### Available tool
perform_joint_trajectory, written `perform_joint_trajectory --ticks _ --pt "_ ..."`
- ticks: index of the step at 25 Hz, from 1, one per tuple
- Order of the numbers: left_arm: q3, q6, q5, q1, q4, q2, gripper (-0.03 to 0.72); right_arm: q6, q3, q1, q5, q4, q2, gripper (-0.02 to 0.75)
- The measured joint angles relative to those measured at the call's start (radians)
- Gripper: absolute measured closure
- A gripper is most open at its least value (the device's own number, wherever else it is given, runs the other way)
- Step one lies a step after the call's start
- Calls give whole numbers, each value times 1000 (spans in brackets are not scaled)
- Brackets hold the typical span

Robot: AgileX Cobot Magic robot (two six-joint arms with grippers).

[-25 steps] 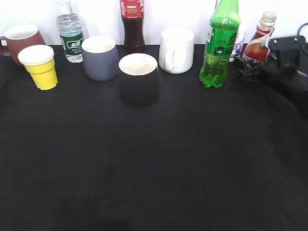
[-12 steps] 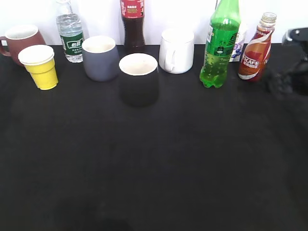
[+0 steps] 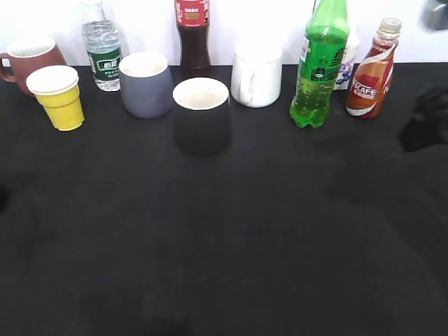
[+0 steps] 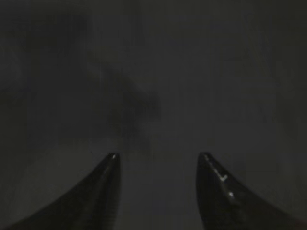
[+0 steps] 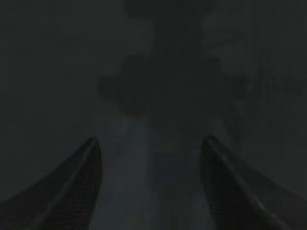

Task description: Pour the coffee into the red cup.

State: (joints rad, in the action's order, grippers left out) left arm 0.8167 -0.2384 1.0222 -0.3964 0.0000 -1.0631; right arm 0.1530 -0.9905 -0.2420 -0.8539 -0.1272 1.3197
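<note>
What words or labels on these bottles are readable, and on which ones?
"SCAFE": coffee bottle, its start cut off by the curve.
Water bottle, green label: white characters, too blurred to read.
Cola bottle, red label: too small.
Green bottle: label unreadable.
Cups: none.

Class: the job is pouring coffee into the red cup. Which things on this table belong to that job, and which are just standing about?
Job:
coffee bottle
red cup

Standing about:
yellow paper cup
water bottle
grey-blue mug
cola bottle
black cup
white mug
green soda bottle
</note>
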Motion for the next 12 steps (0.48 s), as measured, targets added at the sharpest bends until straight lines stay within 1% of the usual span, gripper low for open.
perform_joint_trajectory --ticks 1,2,5,8,9,12 --pt "39 25 97 0 -11 14 299 1 0 0 -36 -18 -37 232" --pt "53 41 159 0 -11 37 299 1 0 0 -70 -25 -71 232" --pt "58 52 191 0 -12 190 298 2 0 0 -203 -24 -196 230" --pt "57 113 196 0 -11 439 236 -8 0 -1 -297 -22 -387 200" --pt "40 123 196 0 -11 503 225 -13 0 -1 -316 -21 -454 198" --pt "-96 126 197 0 -11 664 221 -93 26 -1 -320 41 -675 197"
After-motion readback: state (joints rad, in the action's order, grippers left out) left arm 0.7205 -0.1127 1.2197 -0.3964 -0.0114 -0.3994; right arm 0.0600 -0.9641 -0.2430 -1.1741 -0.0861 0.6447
